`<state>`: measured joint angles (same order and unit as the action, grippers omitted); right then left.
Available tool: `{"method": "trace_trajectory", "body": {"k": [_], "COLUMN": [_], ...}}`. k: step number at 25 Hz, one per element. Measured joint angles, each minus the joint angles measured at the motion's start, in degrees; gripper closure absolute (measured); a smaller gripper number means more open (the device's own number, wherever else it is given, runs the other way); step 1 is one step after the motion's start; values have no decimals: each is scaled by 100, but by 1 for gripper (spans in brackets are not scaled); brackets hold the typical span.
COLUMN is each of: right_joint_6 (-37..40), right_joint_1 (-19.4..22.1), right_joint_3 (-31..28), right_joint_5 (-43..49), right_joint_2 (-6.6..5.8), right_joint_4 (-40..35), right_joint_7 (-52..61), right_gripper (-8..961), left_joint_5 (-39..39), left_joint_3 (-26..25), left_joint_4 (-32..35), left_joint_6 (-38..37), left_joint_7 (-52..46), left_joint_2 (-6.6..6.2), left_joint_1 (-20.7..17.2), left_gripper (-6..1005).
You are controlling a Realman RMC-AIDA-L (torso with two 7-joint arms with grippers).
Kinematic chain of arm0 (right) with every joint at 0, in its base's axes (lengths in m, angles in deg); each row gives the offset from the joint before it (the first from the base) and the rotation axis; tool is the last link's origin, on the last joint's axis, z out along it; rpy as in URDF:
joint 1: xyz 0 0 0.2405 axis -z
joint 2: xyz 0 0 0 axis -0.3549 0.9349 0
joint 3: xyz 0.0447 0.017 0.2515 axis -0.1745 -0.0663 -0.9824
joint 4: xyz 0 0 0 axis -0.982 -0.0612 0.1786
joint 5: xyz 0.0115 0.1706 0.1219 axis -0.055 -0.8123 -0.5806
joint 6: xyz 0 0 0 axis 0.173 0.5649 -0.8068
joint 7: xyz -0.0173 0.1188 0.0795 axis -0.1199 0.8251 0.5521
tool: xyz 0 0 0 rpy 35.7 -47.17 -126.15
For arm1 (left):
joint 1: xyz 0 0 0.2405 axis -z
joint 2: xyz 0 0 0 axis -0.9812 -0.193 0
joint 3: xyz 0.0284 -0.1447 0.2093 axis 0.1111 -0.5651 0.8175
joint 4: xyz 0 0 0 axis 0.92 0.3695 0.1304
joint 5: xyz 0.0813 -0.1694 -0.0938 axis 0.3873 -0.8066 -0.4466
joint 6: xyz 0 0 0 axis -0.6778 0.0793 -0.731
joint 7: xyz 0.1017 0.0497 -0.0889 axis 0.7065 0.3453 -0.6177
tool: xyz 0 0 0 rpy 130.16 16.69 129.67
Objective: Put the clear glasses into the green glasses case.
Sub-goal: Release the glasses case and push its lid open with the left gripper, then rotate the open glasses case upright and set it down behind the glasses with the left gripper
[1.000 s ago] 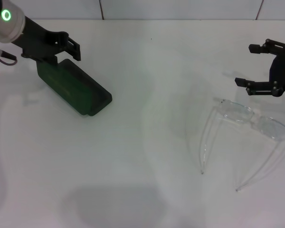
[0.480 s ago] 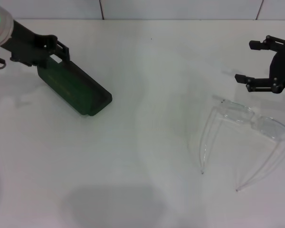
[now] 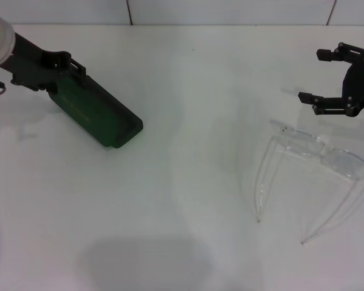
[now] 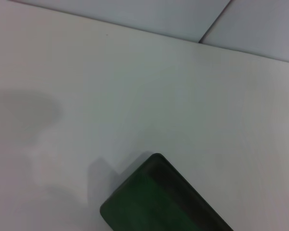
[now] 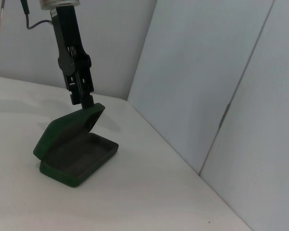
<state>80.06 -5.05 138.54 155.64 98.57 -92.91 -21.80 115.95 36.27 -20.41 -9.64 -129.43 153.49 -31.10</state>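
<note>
The green glasses case (image 3: 100,115) lies at the table's far left, and the right wrist view shows its lid raised partway over the dark lining (image 5: 74,151). My left gripper (image 3: 73,63) is at the lid's free edge, and in the right wrist view its narrow fingers (image 5: 84,98) close on that edge. A corner of the case (image 4: 159,202) shows at the bottom of the left wrist view. The clear glasses (image 3: 321,151) rest on the table at the right, arms unfolded and pointing toward the near edge. My right gripper (image 3: 312,76) hovers open just beyond them, touching nothing.
The white table (image 3: 188,182) runs to a tiled wall (image 3: 230,9) at the back. A wide bare stretch separates the case from the glasses.
My left gripper has drawn back to the left along the case, leaving the lid where it was. The right gripper rose slightly away from the glasses, which have not moved.
</note>
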Motion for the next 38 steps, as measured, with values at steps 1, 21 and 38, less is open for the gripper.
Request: {"method": "trace_trajectory", "body": {"k": [1,21,38], "right_joint_6": [0,35,-7], "right_joint_1": [0,57,105], "right_joint_3": [0,1,-2], "right_joint_5": [0,52,48], "right_joint_2": [0,16,79], "right_joint_4": [4,40,6], "right_joint_7": [1,-1,-1], "right_gripper": [113,132,148], "left_joint_5": [-2,-5,-85], "left_joint_3": [3,308,758], "left_joint_4": [-45,-592,-342], "left_joint_6": [33,697,482], "left_joint_7": [6,6,365], "left_joint_2": [14,108,112], "left_joint_1": [26,-48,-118], "left_gripper": [374,376,706]}}
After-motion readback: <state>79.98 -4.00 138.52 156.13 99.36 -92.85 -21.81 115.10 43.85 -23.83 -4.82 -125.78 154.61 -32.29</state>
